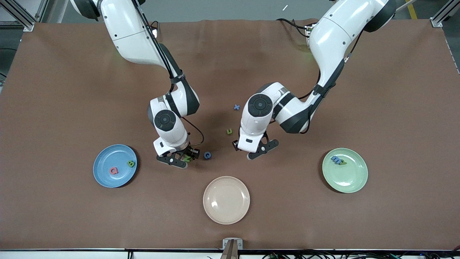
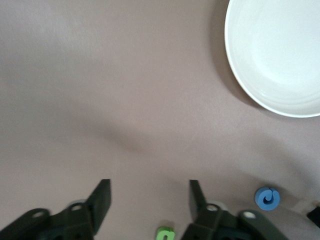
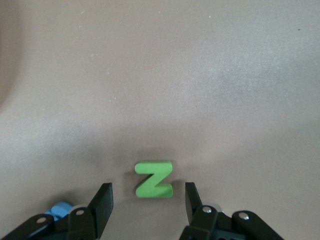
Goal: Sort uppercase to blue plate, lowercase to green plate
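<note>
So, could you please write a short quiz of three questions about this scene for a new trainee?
1. True or false: the blue plate holds two letters.
2. Which letter lies between the right gripper's open fingers? A) green N B) blue G C) green u
3. Fill in: the cream plate holds ___ letters.

Key: 1 true. 2 A. 3 no. The left gripper is open over bare table.

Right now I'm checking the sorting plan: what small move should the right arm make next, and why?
Probably lower the right gripper and close: its open fingers already bracket the green N, which lies flat on the table, not yet on the blue plate.
</note>
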`<state>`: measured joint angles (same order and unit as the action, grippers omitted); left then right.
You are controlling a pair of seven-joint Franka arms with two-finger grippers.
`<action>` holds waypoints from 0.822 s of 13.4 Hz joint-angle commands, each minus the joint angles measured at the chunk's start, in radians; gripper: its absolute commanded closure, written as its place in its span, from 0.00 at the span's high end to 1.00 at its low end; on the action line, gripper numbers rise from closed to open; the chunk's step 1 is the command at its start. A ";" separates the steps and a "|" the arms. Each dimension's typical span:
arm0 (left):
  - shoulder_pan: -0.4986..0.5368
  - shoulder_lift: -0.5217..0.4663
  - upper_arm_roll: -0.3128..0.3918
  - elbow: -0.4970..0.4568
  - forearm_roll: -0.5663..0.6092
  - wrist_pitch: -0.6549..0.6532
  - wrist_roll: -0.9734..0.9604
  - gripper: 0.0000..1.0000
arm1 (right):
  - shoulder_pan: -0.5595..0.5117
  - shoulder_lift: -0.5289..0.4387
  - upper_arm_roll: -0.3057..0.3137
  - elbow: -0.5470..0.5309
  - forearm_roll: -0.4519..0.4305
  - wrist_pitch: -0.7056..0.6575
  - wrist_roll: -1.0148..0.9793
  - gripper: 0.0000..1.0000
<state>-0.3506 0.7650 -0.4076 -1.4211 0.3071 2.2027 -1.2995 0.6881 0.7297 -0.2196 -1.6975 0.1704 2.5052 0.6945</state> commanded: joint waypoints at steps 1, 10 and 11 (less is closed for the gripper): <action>-0.004 -0.010 -0.002 -0.013 -0.011 -0.011 0.066 0.77 | -0.010 0.014 0.005 0.004 -0.016 0.023 -0.006 0.63; -0.133 0.007 -0.002 -0.076 -0.002 0.011 0.012 1.00 | -0.074 0.000 0.005 0.059 -0.012 -0.095 -0.154 0.03; -0.134 0.004 -0.002 -0.096 0.000 0.032 0.014 1.00 | -0.105 -0.003 0.005 0.090 -0.012 -0.155 -0.171 0.03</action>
<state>-0.4854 0.7797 -0.4144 -1.4736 0.3042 2.2042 -1.2814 0.6488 0.7438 -0.2282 -1.6575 0.1628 2.4460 0.5743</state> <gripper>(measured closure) 0.000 0.652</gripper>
